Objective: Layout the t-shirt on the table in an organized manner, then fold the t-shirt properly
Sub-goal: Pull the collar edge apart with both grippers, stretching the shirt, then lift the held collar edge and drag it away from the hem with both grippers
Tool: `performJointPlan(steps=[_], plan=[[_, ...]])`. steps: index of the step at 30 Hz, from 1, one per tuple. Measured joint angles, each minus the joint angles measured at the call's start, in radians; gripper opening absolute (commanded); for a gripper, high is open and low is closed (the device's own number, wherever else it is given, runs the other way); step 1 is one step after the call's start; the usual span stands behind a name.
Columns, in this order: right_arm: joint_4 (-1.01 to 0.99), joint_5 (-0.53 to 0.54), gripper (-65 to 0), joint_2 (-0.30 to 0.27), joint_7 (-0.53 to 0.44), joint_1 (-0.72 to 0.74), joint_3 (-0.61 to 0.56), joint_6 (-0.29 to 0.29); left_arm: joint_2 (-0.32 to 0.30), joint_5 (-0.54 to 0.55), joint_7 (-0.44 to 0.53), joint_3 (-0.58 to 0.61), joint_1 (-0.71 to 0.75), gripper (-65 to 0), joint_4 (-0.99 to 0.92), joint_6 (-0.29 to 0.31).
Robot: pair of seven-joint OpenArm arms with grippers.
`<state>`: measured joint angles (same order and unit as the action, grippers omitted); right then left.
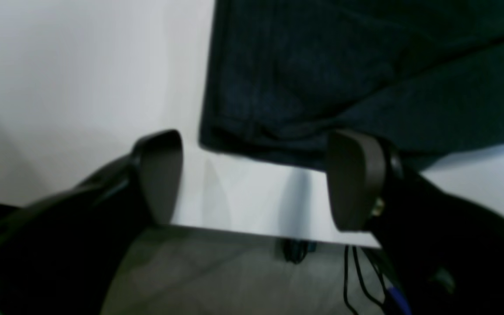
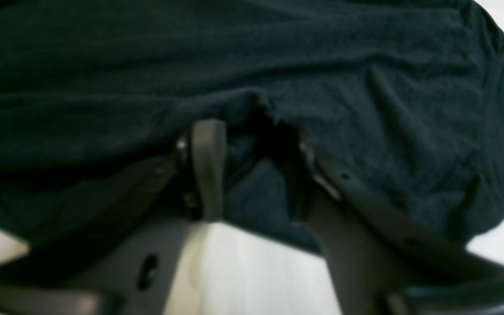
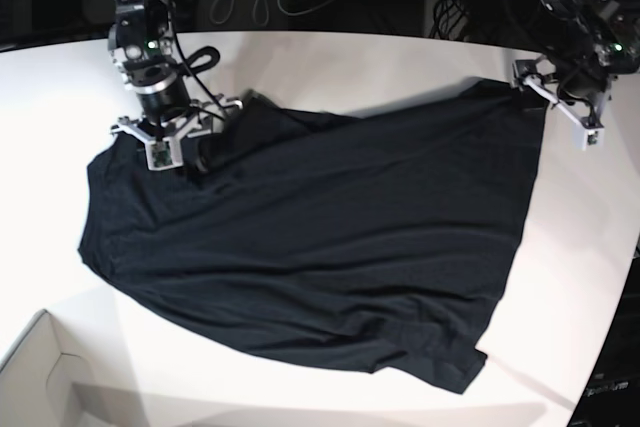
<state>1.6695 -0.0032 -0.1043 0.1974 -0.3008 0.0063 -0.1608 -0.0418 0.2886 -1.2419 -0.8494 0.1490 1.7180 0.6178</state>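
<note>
On the table (image 3: 330,57), the t-shirt (image 3: 310,247) is spread roughly flat across the middle, skewed diagonally, with its 2 far corners up by the arms and the opposite edge running toward the near table rim. You're partway through layout, as I read it: cloth is open in 1 layer mostly, but it's crooked, wrinkled, and the lower-right corner looks bunched. No fold is visible yet, so straightening plus all folding is left.

Left gripper (image 1: 254,179): jaws wide apart, nothing held, the shirt's edge and bare white table showing between them. The shirt corner lies just beyond the fingertips; one fingertip overlaps its edge in the wrist view, contact I can't confirm. In the base view that arm sits at the far right corner of the shirt, wrist tipped down toward the table.

Right gripper (image 2: 256,170): jaws partly apart, a bunched bit of black fabric lying between them. Whether the pads touch it you can't tell from the wrist view; it doesn't look clamped. The arm stands over the far left shoulder area, pointing down onto the cloth.

A cardboard box (image 3: 45,382) corner shows at near left, apart from the shirt.
</note>
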Motion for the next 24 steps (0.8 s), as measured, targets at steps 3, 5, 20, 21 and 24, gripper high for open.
performJointPlan(steps=[3,5,20,21,24], plan=[[0.048,-0.001,-36.2,0.0,0.002,-0.04,0.0,0.0,0.005,0.0,0.045,0.0,0.001,-15.5,-0.024,0.0],[0.082,0.0,-35.6,0.0,0.0,-0.061,-0.002,0.001,0.006,0.001,0.081,-0.002,0.007,-15.5,-0.035,-0.001],[0.154,0.001,-35.6,0.0,0.011,-0.196,-0.182,0.004,-0.007,0.018,0.208,-0.003,0.0,-31.9,-0.162,0.0],[0.154,0.0,-35.6,0.0,0.009,-0.196,-0.191,0.004,-0.004,0.015,0.213,-0.001,-0.005,-37.1,-0.166,0.0],[0.13,0.004,-35.6,0.0,-0.003,-0.188,-0.197,0.004,0.0,0.019,0.225,0.0,-0.023,-50.9,-0.19,0.001]])
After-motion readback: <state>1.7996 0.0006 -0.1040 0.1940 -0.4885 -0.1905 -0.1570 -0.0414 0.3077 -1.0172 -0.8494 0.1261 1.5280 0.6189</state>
